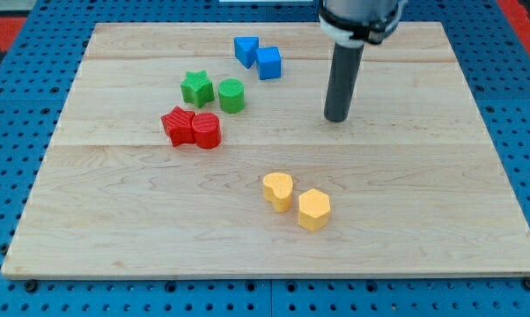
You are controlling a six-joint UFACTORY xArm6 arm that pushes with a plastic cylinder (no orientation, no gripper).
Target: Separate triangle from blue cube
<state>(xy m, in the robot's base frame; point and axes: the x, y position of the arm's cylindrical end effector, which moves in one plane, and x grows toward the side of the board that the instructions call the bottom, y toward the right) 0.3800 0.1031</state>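
A blue triangle (245,49) and a blue cube (268,62) sit touching each other near the view's top, the triangle on the left. My tip (336,118) rests on the board to the right of and below the cube, apart from it by a clear gap. The dark rod rises from the tip, leaning slightly right, to a whitish-grey mount at the view's top edge.
A green star (196,88) and a green cylinder (231,95) sit left of centre. A red star (178,126) and a red cylinder (207,130) touch below them. A yellow heart (278,190) and a yellow hexagon (313,210) sit lower centre. The wooden board (441,211) lies on a blue surface.
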